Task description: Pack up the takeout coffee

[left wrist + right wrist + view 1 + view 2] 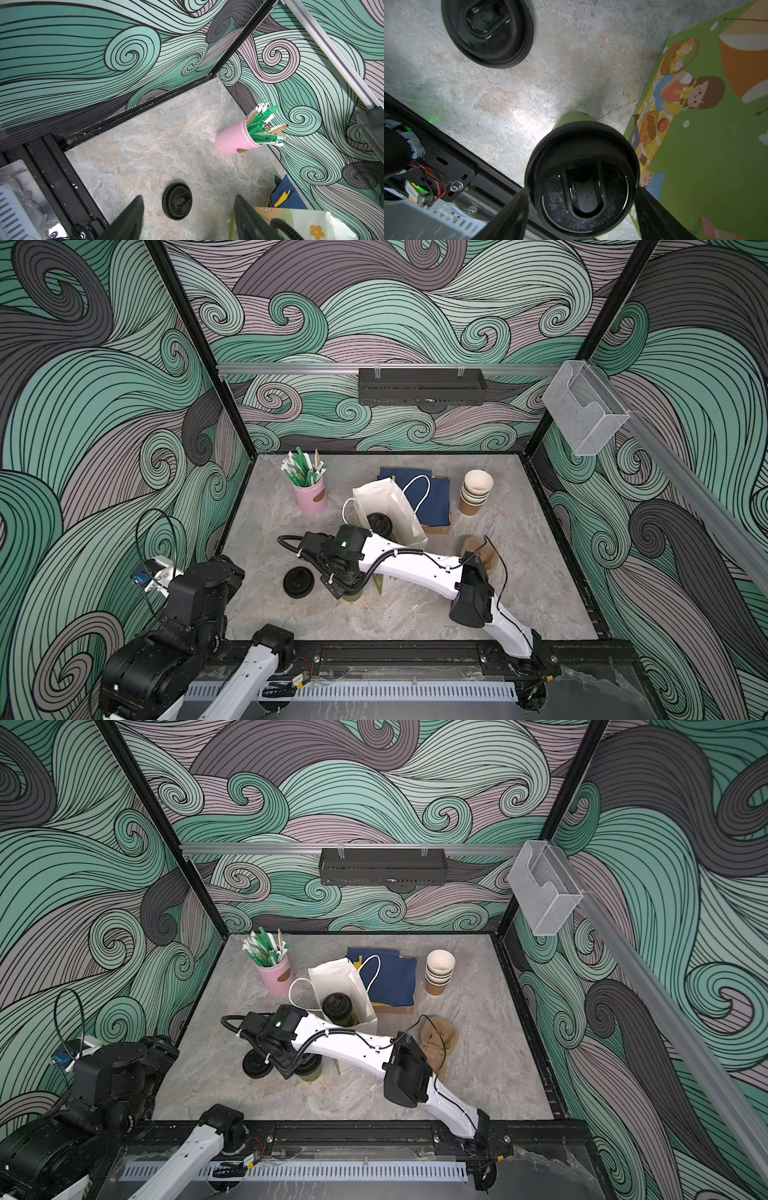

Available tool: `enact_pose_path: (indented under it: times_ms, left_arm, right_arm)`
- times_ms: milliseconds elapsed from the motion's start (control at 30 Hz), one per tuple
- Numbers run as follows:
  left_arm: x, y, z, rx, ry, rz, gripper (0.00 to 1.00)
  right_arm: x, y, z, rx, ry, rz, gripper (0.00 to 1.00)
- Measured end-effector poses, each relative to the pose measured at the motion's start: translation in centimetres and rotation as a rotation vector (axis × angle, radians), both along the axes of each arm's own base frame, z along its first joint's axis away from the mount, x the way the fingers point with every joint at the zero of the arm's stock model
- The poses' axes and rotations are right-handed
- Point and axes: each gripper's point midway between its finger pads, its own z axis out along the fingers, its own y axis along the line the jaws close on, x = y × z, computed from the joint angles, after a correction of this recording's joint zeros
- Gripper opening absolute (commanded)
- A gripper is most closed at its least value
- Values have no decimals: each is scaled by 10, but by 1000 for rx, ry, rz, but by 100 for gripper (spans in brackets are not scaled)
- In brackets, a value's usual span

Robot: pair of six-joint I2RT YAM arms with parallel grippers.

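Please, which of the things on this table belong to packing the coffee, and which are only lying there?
For the job:
white paper bag; lidded green cup standing inside it; second lidded green cup on the table beside it.

Only lying about:
loose black lid; pink holder of wrapped sticks; stack of lidless cups; navy folded stack; brown crumpled thing.

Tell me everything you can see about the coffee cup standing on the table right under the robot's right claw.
This lidded cup looks like small paper with olive-green sides, and it stands upright on the marbled table. A round black plastic sip lid, embossed CAUTION HOT, caps it. The right gripper straddles the lid, jaws open on either side; whether they touch it cannot be told. A picnic-printed bag stands close beside it.
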Motion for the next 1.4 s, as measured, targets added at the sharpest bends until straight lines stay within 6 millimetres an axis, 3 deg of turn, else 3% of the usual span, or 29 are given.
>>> enact_pose_path:
  times_ms: [867, 1400]
  left_arm:
    - [0, 0, 1, -1, -3, 0, 70]
    - [1, 0, 1, -2, -4, -2, 70]
  right_arm:
    - [-1, 6, 9, 16, -31, 31, 82]
    - [0, -1, 0, -13, -18, 17, 83]
